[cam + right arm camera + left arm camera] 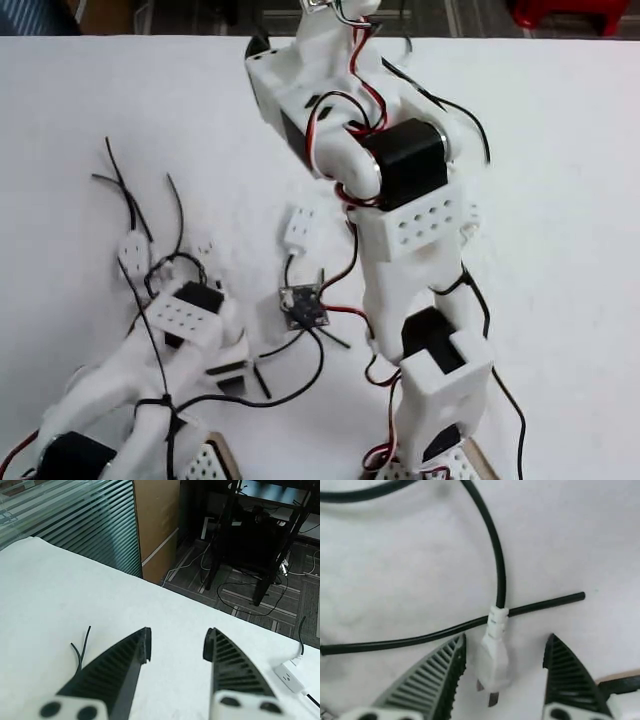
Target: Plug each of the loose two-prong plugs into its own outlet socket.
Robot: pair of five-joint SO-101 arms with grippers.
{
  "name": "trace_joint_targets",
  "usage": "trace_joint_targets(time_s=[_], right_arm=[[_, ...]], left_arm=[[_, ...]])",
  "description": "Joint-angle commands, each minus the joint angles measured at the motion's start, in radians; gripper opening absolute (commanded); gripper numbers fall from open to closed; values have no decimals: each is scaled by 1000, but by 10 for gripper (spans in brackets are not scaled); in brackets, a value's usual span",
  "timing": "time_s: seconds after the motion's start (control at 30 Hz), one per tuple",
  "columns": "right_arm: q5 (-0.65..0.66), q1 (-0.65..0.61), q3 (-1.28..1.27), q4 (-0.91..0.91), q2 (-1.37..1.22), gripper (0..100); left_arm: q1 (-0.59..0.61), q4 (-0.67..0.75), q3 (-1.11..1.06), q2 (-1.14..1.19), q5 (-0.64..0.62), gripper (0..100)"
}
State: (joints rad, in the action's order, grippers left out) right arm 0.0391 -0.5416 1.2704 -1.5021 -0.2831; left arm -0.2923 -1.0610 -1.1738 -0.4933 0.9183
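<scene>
White table [560, 150]: broad bare stretch on the right arm's outer side, far edge running along the top of the high view with floor beyond it. Right arm [410, 220] stands tall mid-table and leans toward that far edge. Its own view has the right gripper [178, 632] raised above the surface, jaws parted with nothing between them, the table edge close ahead and a white outlet socket [287, 675] on the table off to one side. Left arm [110, 400] lies low at the near-left corner, hemmed in by black leads. Two more outlet sockets sit on the table: one [300, 226] just beside the right arm's upper link, the other [133, 248] well apart to the left. A small circuit board [303, 306] lies between the arms. Left gripper [507, 639] is low over the table, jaws open and straddling the white two-prong plug [492, 655]. Neither finger touches it, and the gap is narrower on one side. Prongs point back toward the wrist. Its black cord [497, 555] runs away from the gripper and crosses a second loose cord [410, 641] just past the plug.
</scene>
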Motion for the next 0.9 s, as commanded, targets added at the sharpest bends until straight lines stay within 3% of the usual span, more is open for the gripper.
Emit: trace_joint_targets(time_s=[0.0, 0.17, 0.37, 0.67, 0.87], right_arm=[[-2, 7, 12, -5, 53, 183], [-2, 7, 12, -5, 53, 183], [-2, 12, 12, -5, 53, 183], [0, 13, 14, -5, 74, 183], [2, 15, 5, -7, 111, 183]], left_arm=[[7, 12, 2, 4, 3, 248], [7, 12, -3, 4, 3, 219], [7, 8, -5, 4, 11, 16], [7, -23, 2, -4, 12, 41], [7, -253, 195, -5, 11, 41]])
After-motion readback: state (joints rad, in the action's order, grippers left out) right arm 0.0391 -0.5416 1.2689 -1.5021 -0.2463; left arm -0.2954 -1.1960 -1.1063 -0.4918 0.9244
